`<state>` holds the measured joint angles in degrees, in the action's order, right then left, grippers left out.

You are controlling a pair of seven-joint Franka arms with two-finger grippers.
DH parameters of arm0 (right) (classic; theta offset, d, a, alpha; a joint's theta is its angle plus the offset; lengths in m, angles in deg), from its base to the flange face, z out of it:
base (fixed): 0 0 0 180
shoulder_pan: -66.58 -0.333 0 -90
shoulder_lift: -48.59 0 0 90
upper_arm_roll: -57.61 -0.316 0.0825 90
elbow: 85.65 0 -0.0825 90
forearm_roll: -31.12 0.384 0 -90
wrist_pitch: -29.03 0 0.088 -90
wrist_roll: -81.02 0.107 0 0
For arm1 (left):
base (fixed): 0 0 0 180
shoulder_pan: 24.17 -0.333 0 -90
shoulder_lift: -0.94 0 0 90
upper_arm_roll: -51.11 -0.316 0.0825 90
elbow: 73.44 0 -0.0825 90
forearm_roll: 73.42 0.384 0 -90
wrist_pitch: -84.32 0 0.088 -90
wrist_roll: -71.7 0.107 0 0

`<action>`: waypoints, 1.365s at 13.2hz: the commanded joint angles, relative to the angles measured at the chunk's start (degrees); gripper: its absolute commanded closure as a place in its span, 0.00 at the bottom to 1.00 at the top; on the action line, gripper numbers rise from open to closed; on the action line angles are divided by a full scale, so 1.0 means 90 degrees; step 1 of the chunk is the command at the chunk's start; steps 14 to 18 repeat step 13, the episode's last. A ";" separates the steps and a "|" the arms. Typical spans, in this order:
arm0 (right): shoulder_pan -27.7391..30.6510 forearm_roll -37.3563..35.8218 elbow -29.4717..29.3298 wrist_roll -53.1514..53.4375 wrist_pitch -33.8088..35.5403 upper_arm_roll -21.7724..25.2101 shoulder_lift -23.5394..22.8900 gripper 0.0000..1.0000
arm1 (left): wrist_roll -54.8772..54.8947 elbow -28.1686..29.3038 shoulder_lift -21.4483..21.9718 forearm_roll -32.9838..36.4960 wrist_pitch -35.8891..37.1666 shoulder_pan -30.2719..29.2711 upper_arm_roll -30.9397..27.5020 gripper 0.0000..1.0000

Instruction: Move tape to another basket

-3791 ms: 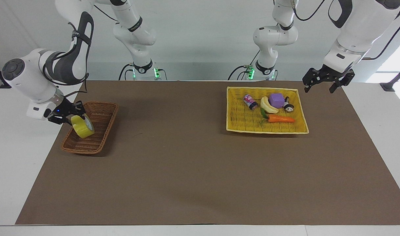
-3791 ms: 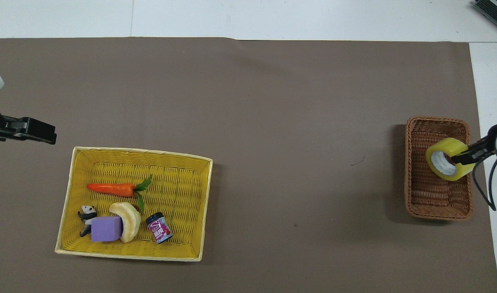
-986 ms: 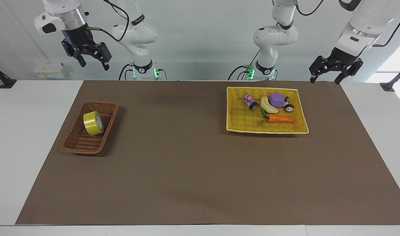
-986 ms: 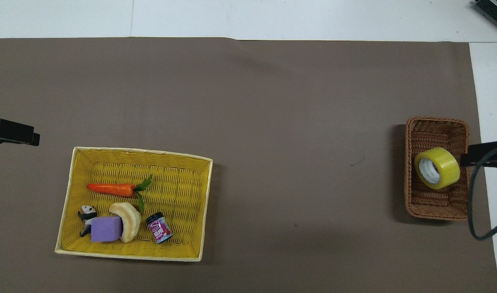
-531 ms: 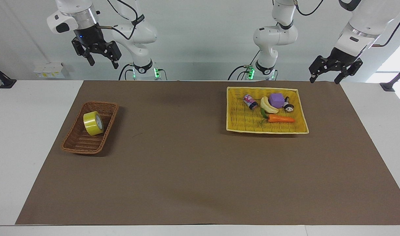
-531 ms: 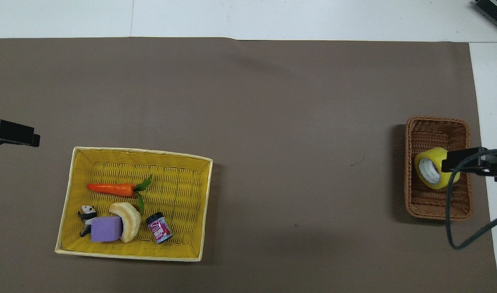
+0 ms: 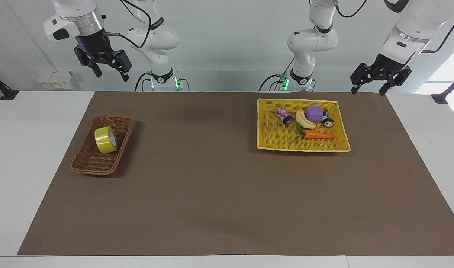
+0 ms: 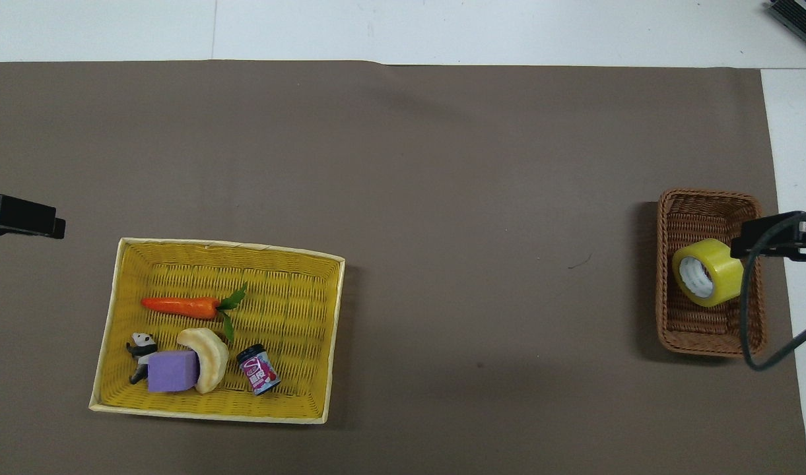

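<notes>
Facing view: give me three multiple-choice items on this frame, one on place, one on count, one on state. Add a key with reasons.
1. Where is the tape?
A. in the brown wicker basket
B. in the yellow tray-basket
C. on the brown mat

2. How many things lie in the yellow tray-basket?
A. three
B. five
C. seven

3. What is the right gripper doing?
A. clamping the tape
B. pressing on the mat
C. raised, open and empty

Key:
1 A, the roll sits within the wicker walls.
2 B, a can, a banana, a purple block, a panda figure and a carrot.
3 C, it hangs high near the robots' edge of the table, fingers spread, holding nothing; the left gripper waits likewise.
</notes>
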<state>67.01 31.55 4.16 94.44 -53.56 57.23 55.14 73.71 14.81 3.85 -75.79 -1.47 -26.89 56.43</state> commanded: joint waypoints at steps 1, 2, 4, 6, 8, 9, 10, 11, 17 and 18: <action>0.0098 0.0090 -0.0136 0.0052 0.0084 -0.0035 -0.0044 0.00 | -0.0019 0.0175 0.0175 -0.0068 0.0049 -0.0088 0.0054 0.00; 0.0108 0.0090 -0.0136 0.0042 0.0094 -0.0035 -0.0044 0.00 | -0.0019 0.0175 0.0175 -0.0068 0.0049 -0.0088 0.0054 0.00; 0.0108 0.0090 -0.0136 0.0052 0.0094 -0.0026 -0.0044 0.00 | -0.0019 0.0175 0.0175 -0.0068 0.0049 -0.0079 0.0054 0.00; 0.0108 0.0080 -0.0136 0.0052 0.0084 -0.0026 -0.0044 0.00 | -0.0019 0.0175 0.0175 -0.0068 0.0049 -0.0079 0.0054 0.00; 0.0108 0.0031 -0.0126 0.0042 0.0084 -0.0026 -0.0044 0.00 | -0.0019 0.0175 0.0175 -0.0068 0.0049 -0.0079 0.0054 0.00; 0.0108 0.0021 -0.0097 0.0033 0.0084 -0.0026 -0.0034 0.00 | -0.0029 0.0175 0.0175 -0.0068 0.0049 -0.0088 0.0054 0.00; 0.0108 0.0021 -0.0087 0.0042 0.0094 -0.0026 -0.0005 0.00 | -0.0029 0.0175 0.0185 -0.0068 0.0059 -0.0079 0.0054 0.00; 0.0108 0.0012 -0.0068 0.0033 0.0084 -0.0026 0.0005 0.00 | -0.0029 0.0175 0.0185 -0.0068 0.0049 -0.0088 0.0054 0.00; 0.0108 0.0011 -0.0067 0.0042 0.0065 -0.0026 0.0005 0.00 | -0.0019 0.0185 0.0185 -0.0068 0.0068 -0.0088 0.0054 0.00; 0.0108 0.0011 -0.0067 0.0042 0.0065 -0.0026 0.0005 0.00 | -0.0019 0.0185 0.0185 -0.0068 0.0068 -0.0088 0.0054 0.00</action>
